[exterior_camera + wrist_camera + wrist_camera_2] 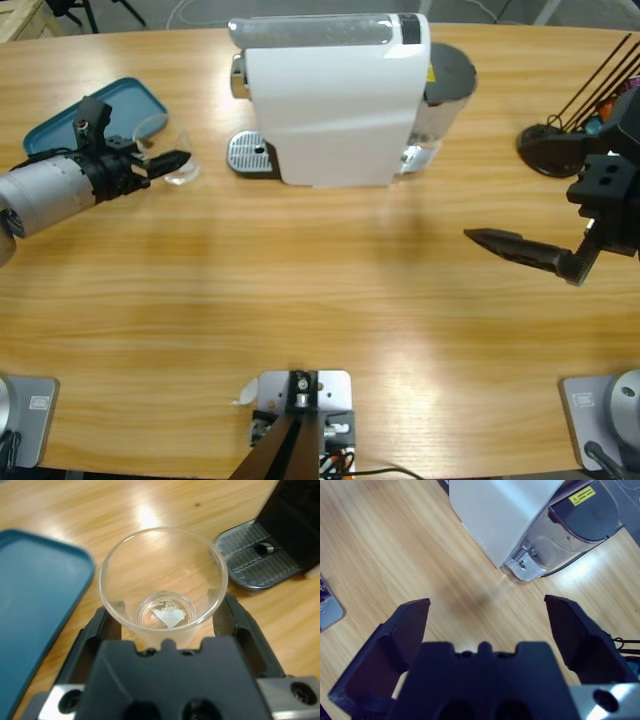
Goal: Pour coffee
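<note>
Left wrist view has the action: the left claw (pixel 162 622) is clamped on a clear, empty plastic cup (pixel 163 585), one black jaw pressed to each side of its lower wall, the open mouth facing the camera. Beside it lies a teal rectangular plastic tray (pixel 35 605), and on the other side sits the ribbed silver drip grate (pixel 257 562) of the coffee machine. From above, the left arm comes in from the left edge, its claw (pixel 165 163) holding that cup (pixel 175 160) just off the tray's (pixel 60 125) corner, near but apart from the drip grate (pixel 250 155). Over at the back of the long wooden table (pixel 320 330) stands the big white boxy coffee machine (pixel 335 100), its grey water tank at its right end. On the right, the right claw (pixel 500 242) hovers over bare wood, well away from the machine, and the right wrist view shows its claw (pixel 487 612) with jaws spread wide apart, gripping nothing, the machine's white body (pixel 500 510) ahead of it.
</note>
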Robot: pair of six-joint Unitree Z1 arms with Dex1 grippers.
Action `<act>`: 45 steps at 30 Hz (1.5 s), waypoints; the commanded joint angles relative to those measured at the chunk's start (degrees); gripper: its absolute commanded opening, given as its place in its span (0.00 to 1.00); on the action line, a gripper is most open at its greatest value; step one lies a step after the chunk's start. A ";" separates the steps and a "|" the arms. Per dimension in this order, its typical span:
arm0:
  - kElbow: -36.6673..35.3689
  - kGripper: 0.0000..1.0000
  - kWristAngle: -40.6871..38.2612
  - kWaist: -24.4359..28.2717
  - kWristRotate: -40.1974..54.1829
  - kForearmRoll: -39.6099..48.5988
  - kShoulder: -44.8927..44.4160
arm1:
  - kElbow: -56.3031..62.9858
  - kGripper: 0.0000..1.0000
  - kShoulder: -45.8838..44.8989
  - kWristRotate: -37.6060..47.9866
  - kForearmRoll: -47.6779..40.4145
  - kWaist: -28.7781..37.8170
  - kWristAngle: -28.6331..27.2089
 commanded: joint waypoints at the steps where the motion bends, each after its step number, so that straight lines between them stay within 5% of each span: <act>1: -1.61 0.49 -6.71 -0.26 1.50 -1.75 -2.52 | 2.00 1.00 -2.21 0.12 0.16 -0.33 -0.05; 14: -25.22 0.49 -9.38 -1.63 4.84 34.83 -2.56 | 4.18 1.00 -5.88 0.19 1.48 -0.33 -1.02; 28: -26.45 0.50 -9.20 -7.55 4.67 35.40 -0.50 | 4.30 1.00 -7.11 0.30 1.96 -0.33 -1.37; 31: -26.26 0.95 -8.52 -7.55 4.58 35.40 -0.41 | 4.30 1.00 -7.60 0.30 2.19 -0.33 -1.57; 45: -23.58 0.96 -7.80 -7.55 4.79 35.61 -3.73 | 4.44 1.00 -7.99 0.30 2.19 -0.33 -1.72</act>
